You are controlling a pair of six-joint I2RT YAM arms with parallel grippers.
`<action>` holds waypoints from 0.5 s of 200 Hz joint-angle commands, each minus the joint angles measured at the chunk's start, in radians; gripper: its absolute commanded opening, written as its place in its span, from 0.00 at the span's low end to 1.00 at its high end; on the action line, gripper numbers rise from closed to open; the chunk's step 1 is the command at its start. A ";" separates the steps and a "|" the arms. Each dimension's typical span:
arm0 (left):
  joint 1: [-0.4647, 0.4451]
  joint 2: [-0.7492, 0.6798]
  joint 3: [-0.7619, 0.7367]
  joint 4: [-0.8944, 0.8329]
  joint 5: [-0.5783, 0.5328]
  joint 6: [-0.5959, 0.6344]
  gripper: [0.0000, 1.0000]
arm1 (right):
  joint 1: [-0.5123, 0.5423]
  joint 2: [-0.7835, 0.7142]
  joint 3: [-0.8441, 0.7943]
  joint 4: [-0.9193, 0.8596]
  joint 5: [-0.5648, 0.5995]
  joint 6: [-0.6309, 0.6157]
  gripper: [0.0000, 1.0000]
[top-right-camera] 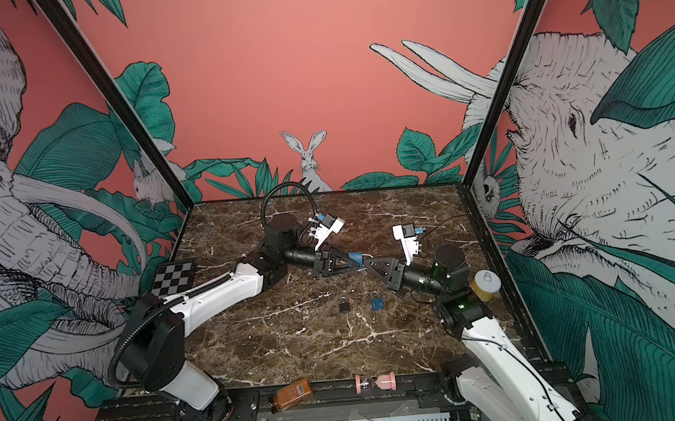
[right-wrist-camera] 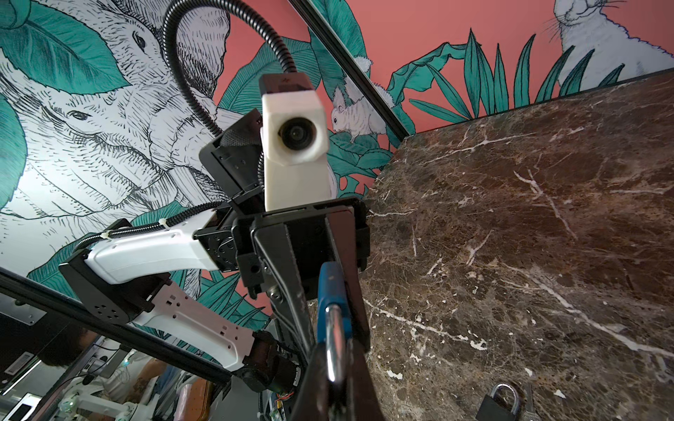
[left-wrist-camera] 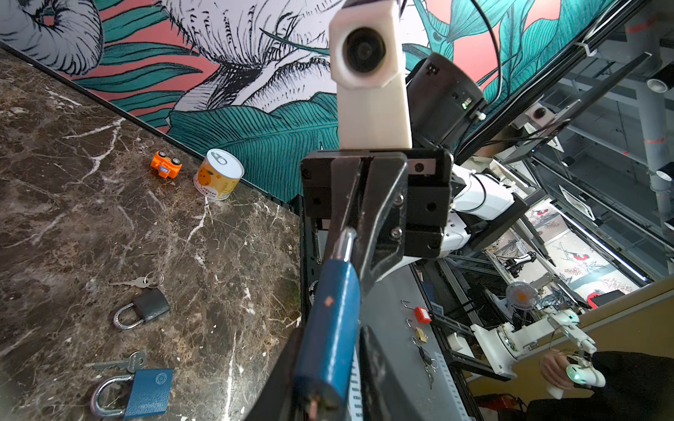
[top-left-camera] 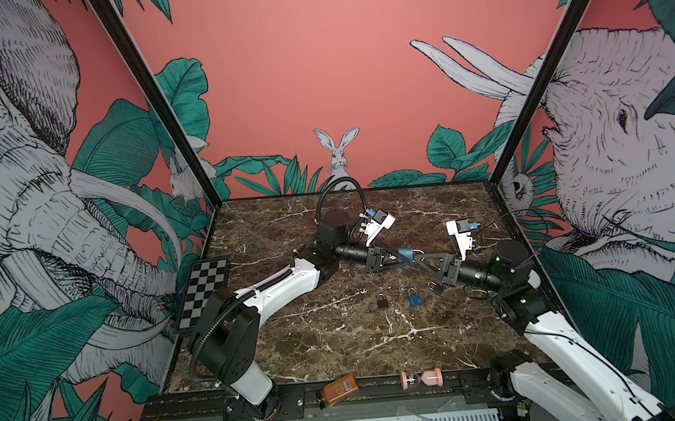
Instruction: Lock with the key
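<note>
Left gripper point(top-left-camera: 404, 258) clamps the body of the blue padlock point(top-left-camera: 405, 252); right gripper point(top-left-camera: 416, 259), jaws together, pinches its shackle. It hangs in the air, above and behind the black padlock point(top-left-camera: 382, 300).

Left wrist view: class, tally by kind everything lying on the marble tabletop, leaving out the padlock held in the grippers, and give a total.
Padlocks: 2, the dark padlock and the blue padlock
Keys: 2, the ringed key and the plain key
Cans: 1, the can
Toy cars: 1, the orange toy car
Not counted: the held padlock
Total: 6
</note>
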 commanded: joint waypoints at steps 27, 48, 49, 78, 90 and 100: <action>-0.002 -0.065 -0.028 0.120 0.036 -0.039 0.27 | -0.021 -0.018 -0.018 0.064 0.009 0.001 0.00; -0.001 -0.071 -0.035 0.146 0.035 -0.056 0.28 | -0.029 -0.024 -0.019 0.055 0.005 -0.003 0.00; -0.001 -0.072 -0.034 0.146 0.034 -0.057 0.28 | -0.029 -0.024 -0.019 0.055 0.005 -0.003 0.00; 0.001 -0.079 -0.038 0.154 0.035 -0.061 0.27 | -0.036 -0.027 -0.022 0.055 -0.004 -0.003 0.00; 0.003 -0.082 -0.039 0.155 0.034 -0.063 0.27 | -0.038 -0.029 -0.027 0.052 -0.004 -0.002 0.00; 0.003 -0.086 -0.041 0.156 0.031 -0.062 0.26 | -0.040 -0.032 -0.028 0.053 -0.004 -0.002 0.00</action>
